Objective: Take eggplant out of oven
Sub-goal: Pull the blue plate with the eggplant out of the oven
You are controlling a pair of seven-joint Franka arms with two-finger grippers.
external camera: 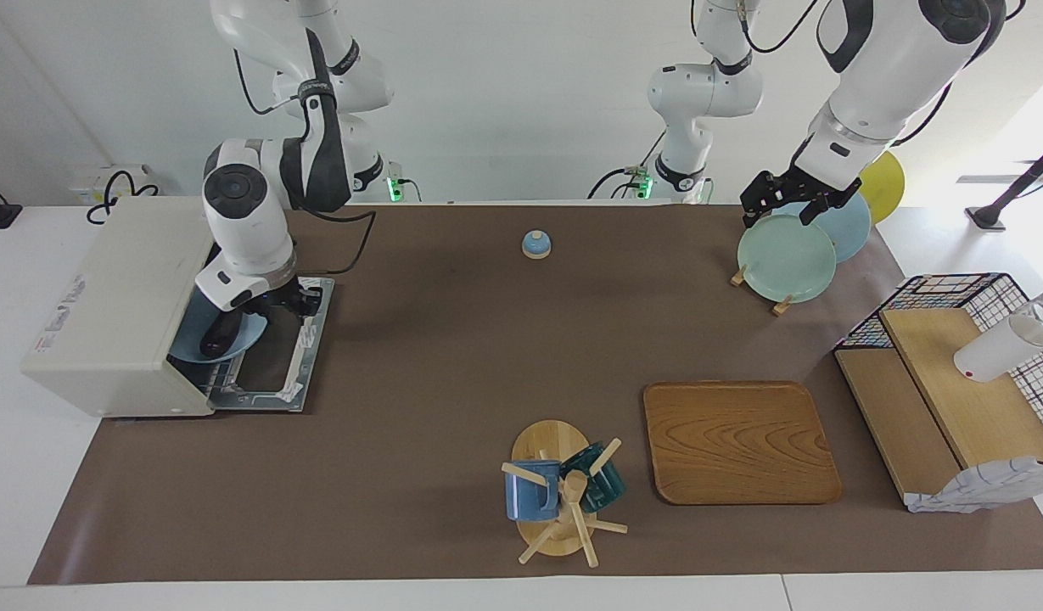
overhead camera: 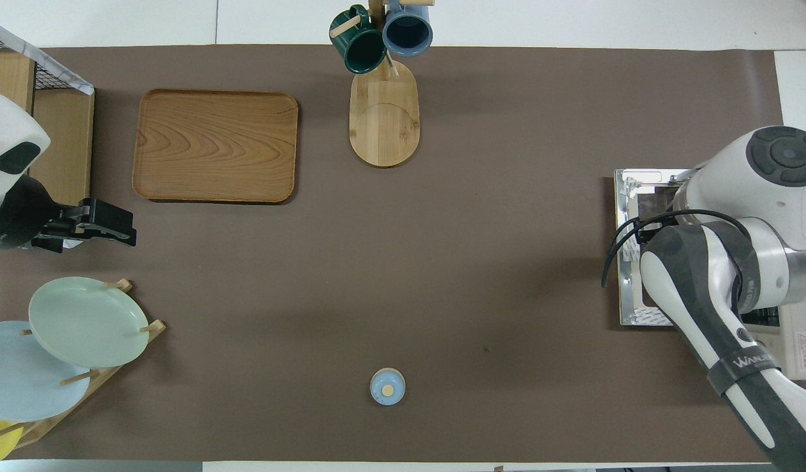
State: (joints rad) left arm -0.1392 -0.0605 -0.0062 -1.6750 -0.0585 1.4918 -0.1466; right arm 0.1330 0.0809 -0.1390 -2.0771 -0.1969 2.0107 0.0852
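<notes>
Only left gripper idling, I'm seeing: right gripper (external camera: 271,307) moving mid-left over glossy dark purple eggplant (external camera: 218,336) in boxy cream-white oven (external camera: 114,314), fingers unreadable; left gripper (external camera: 771,204) waiting upper right, fingers spread wide.

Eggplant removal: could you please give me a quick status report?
Right gripper at the open oven mouth, over the eggplant on a blue plate; grasp unclear. Left gripper waits over the plate rack. Nothing blocking.

Partial "WAMU…" lettering on the right arm's strap (overhead camera: 747,362), red warning triangle label on the oven (overhead camera: 805,341)
</notes>
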